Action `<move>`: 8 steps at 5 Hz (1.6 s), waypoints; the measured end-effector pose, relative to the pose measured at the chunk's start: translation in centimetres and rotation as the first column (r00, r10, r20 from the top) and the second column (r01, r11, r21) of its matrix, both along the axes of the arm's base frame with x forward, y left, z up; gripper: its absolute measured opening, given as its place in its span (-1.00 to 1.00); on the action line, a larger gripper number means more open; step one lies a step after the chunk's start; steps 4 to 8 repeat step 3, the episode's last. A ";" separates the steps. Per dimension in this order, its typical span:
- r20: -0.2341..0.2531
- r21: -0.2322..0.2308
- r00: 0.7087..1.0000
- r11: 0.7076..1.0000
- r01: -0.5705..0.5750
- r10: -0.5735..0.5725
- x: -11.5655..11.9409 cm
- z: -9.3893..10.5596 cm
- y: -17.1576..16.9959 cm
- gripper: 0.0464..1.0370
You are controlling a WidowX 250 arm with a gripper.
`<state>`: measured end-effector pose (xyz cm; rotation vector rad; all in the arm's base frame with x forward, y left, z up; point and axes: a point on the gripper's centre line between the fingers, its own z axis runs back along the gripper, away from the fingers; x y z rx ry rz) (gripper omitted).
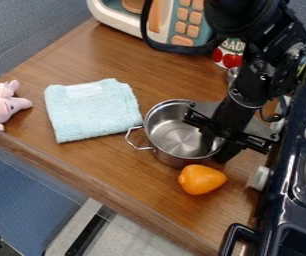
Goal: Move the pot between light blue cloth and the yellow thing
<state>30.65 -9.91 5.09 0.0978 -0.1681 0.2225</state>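
Steel pot near its gap, black gripper at its far side
The pot stands upright on the wooden counter, the light blue cloth beside it and the orange-yellow toy pepper just by its lower rim, so to my eye it needs only a small shift toward the line between them. The gripper hangs over the side away from the cloth, a sensible place to take the rim or nudge the pot across; whether it is apart, together or clamped there, I can't tell. Farther off, a pink plush toy lies past the cloth
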 end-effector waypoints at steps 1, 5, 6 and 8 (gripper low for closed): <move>0.001 0.021 1.000 1.000 -0.018 0.018 0.1 0.5 0.2 0.40; 0.215 0.026 0.976 0.999 -0.039 0.032 1.3 9.2 -0.3 0.93; 0.215 0.026 0.976 0.999 -0.039 0.032 1.3 9.2 -0.3 0.93; 0.215 0.026 0.976 0.999 -0.039 0.032 1.3 9.2 -0.3 0.93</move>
